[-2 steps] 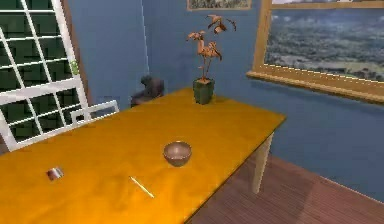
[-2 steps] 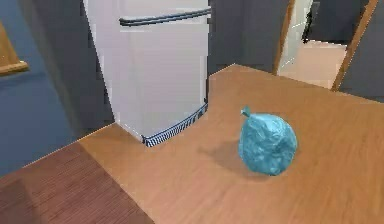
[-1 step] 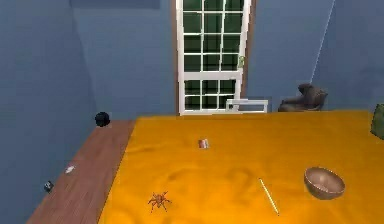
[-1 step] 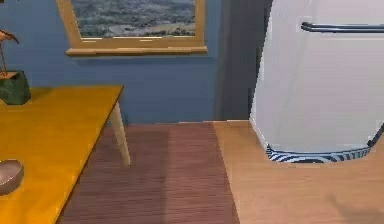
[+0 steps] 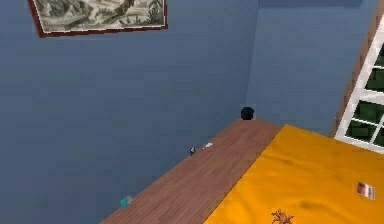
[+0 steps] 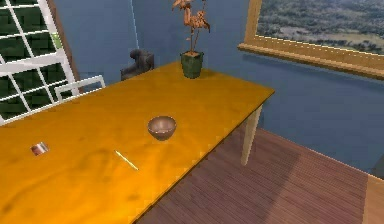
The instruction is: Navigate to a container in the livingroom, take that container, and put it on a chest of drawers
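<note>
We see a small bowl [image 6: 162,127] on the yellow counter [image 6: 215,98], well apart from a potted plant [image 6: 192,63], and cannot tell the gripper's state.

A: How is the room lit?
B: Brightly and evenly; the yellow bench [image 6: 90,115] has a smooth, soft glow.
A: Any shadows or distortion?
B: The blue wall [image 5: 120,110] darkens toward its corner. The window frame [image 5: 352,100] leans at the forward view's right edge.

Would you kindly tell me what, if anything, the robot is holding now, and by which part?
That cannot be told here. The small bowl rests on the yellow table, nothing touching it.
</note>
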